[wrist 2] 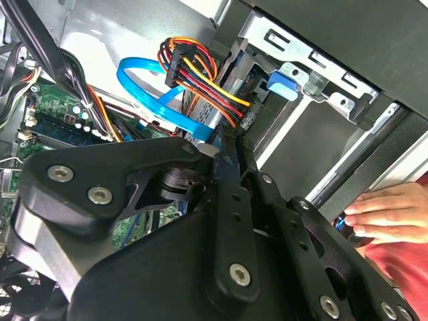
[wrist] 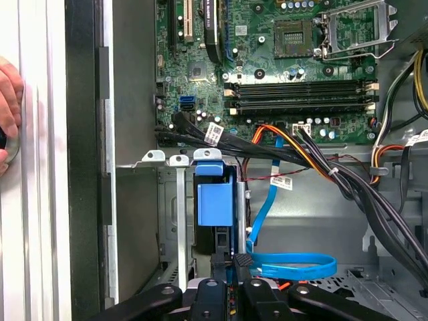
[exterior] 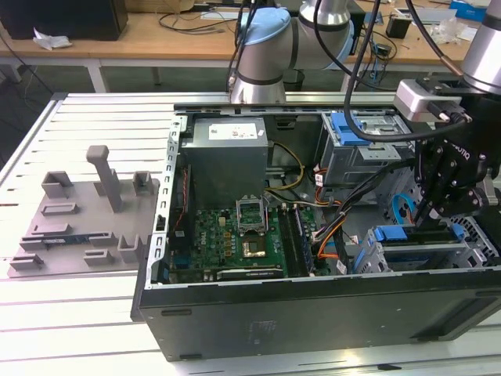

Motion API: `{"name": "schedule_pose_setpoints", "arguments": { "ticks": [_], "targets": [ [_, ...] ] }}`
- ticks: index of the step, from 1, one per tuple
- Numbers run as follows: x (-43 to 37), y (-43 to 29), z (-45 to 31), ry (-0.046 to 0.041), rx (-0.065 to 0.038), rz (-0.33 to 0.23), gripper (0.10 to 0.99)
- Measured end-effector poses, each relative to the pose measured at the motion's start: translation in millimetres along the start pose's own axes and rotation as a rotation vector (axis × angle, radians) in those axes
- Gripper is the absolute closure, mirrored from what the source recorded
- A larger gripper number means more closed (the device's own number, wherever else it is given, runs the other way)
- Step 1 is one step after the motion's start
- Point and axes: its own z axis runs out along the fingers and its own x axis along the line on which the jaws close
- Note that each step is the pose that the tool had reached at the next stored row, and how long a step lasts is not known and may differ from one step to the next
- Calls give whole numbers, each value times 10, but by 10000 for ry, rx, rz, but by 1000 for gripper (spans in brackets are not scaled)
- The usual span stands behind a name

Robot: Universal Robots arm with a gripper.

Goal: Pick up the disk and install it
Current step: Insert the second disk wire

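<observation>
The disk (exterior: 413, 234) stands on edge in the drive cage (exterior: 407, 257) at the near corner of the open computer case, on the exterior view's right. Its blue side rail (wrist: 215, 200) faces up between the cage's metal guides (wrist: 178, 200). My gripper (exterior: 432, 213) hangs straight above it, fingers close together and closed on the disk's upper edge (wrist: 234, 264). In the second wrist view the black fingers (wrist 2: 231, 160) point down into the cage, and the disk's label is hidden.
A blue data cable (wrist: 294, 266) and a bundle of power wires (wrist 2: 200, 73) run close beside the cage. The motherboard (exterior: 235, 235) and grey power-supply box (exterior: 227, 157) fill the case's left part. A person's hand (wrist 2: 388, 214) rests outside the case wall. A grey fixture (exterior: 78, 211) lies to the left.
</observation>
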Motion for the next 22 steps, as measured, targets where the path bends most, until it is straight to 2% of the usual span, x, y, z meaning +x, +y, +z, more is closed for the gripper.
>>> {"name": "schedule_pose_setpoints", "arguments": {
  "ticks": [20,21,22],
  "targets": [
    [-1,15,5,-6,-2,0,925],
    [-1,18,3,-10,-1,-1,914],
    [-1,21,1,-11,-3,0,855]
  ]
}}
